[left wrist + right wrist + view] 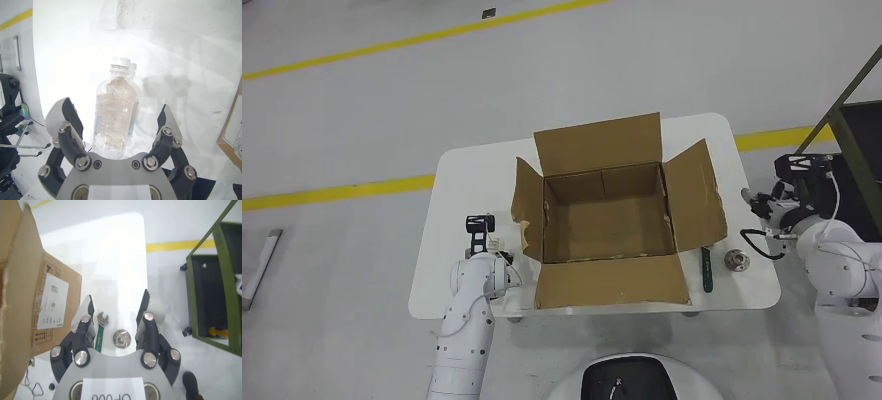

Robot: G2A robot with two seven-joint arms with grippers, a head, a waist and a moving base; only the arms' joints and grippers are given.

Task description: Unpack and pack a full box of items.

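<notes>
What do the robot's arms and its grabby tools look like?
The left arm and right arm are white, smooth and rounded. A black cable loops by the right wrist. The left tool and right tool each have a grey metal plate, black link bars with shiny round bolts, two pale fingers with ribbed black pads, and a white label.

My left gripper (115,104): ribbed black rubber pads (73,115) on brushed metal. The bottle (113,113) at the box's 9 o'clock is clear glossy plastic, crinkly, with a white cap. The box (597,145) is matt brown cardboard with rough edges and a smooth paper label (53,302). At its 4 o'clock there's a wrench (101,330) with a glossy green handle and bare steel head, plus a shiny metal ring (122,339). The table (472,190) is smooth, white, kinda glossy.
</notes>
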